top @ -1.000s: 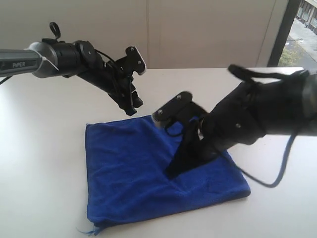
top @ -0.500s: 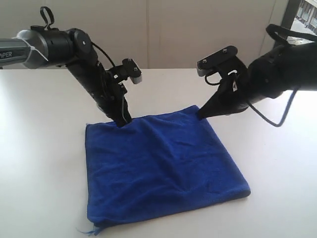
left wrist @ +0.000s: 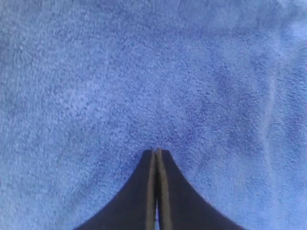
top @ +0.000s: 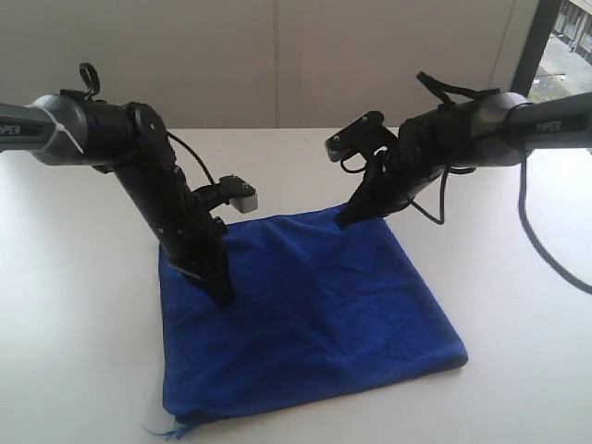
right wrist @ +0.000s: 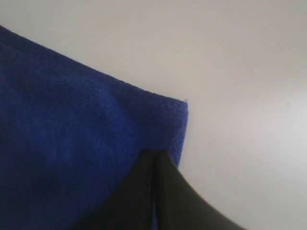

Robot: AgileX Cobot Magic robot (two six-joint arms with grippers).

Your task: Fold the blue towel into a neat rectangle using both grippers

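- The left gripper (top: 223,298) is clenched, tip down on the blue towel (top: 314,314) near its left edge, seemingly pinching a bit of cloth.
- The blue towel lies flat on the worktop (top: 74,305).
- The right gripper (top: 342,222) is clenched at the towel's far right corner.

I saw the blue towel (top: 314,314) lying spread flat as a rough rectangle, deep royal blue with a soft pile, lightly wrinkled, and a small thread sticking out at its near left corner. The left gripper (top: 222,294) pointed steeply down onto the towel just inside its left edge, tips against the cloth, jaws pressed together with only a thin pale line of pad between them. The right gripper (top: 342,222) slanted down to the towel's far right corner, jaws likewise together; whether they pinched any cloth, I couldn't tell.
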